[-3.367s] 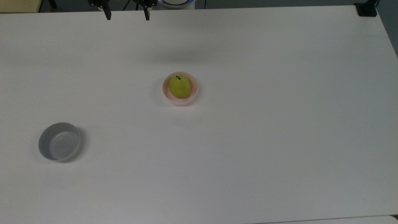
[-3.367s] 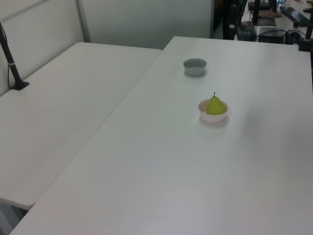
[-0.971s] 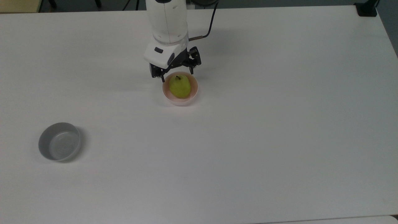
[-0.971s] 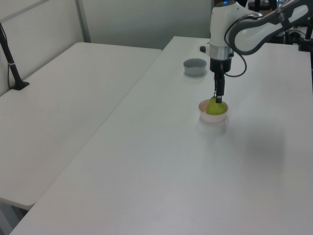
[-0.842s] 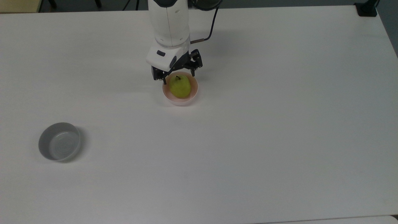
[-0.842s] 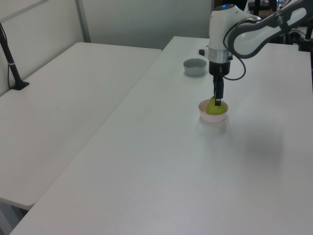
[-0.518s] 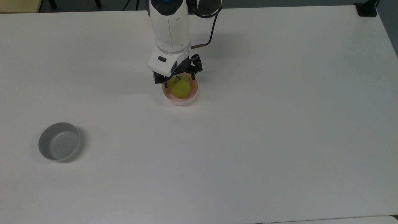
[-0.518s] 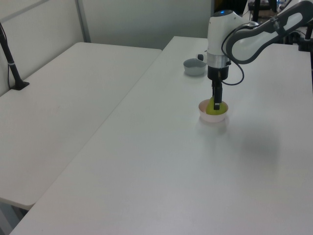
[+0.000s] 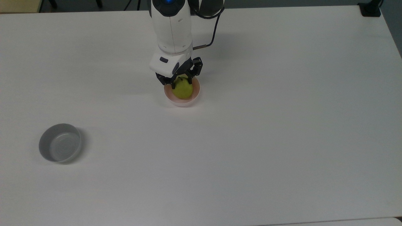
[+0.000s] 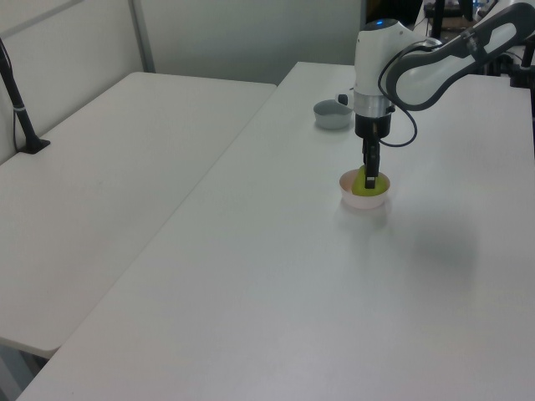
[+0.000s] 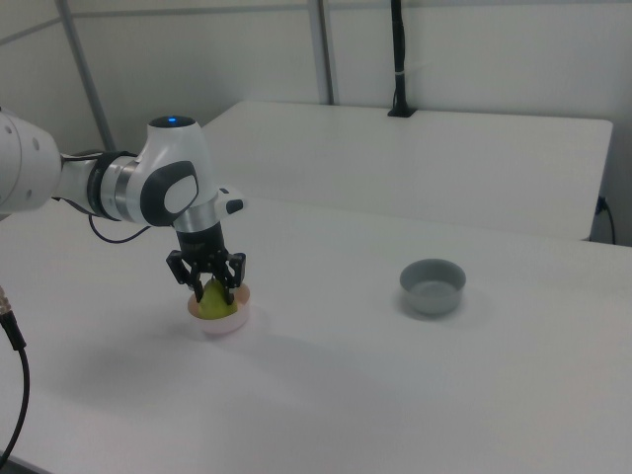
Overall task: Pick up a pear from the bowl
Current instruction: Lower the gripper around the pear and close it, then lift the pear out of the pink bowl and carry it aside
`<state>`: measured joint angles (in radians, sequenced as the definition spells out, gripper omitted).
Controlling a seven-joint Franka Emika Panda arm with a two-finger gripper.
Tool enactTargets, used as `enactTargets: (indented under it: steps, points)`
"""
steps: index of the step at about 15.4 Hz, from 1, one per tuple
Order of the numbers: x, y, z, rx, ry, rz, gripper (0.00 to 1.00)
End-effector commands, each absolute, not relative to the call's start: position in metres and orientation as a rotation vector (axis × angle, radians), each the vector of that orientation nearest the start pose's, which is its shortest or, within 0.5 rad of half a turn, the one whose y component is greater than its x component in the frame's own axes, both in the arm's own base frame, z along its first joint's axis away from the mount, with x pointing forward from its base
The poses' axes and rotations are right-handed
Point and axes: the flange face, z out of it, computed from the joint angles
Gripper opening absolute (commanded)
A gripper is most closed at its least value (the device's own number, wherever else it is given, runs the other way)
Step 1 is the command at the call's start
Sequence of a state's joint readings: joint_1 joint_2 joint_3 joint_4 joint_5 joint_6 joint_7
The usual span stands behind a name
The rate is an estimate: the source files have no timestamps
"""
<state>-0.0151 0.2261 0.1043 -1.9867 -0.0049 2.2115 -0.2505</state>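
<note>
The yellow-green pear (image 9: 182,90) sits in the pale pink bowl (image 9: 196,93) near the middle of the white table. My gripper (image 9: 181,83) has come straight down over the bowl, and its black fingers press the pear's upper part from both sides. The stem shows between the gripper's fingers. In the right view the gripper (image 11: 213,290) straddles the pear (image 11: 214,302) inside the bowl (image 11: 233,325). From the left view, the gripper (image 10: 370,177) stands upright on the pear (image 10: 360,187) in the bowl (image 10: 365,201).
An empty grey bowl (image 9: 59,147) stands far off toward the top view's lower left, also seen as the grey bowl (image 11: 432,284) in the right view. A second white table (image 10: 125,167) adjoins this one, with a black post (image 10: 17,100) clamped to it.
The arm came in from the top view's upper edge, lowered over the bowl, and in the last half second its fingers closed inward onto the pear. Pear and bowl have not shifted.
</note>
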Motion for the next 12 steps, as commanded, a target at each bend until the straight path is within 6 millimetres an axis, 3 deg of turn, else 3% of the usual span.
enactTargets:
  steps: [1,7,12]
  points:
    - [0.588,0.054,0.359,-3.101,-0.509,-0.026,0.00]
    - [0.586,0.048,0.407,-3.114,-0.486,-0.097,0.00]
    - [0.591,0.037,0.474,-3.124,-0.450,-0.065,0.00]
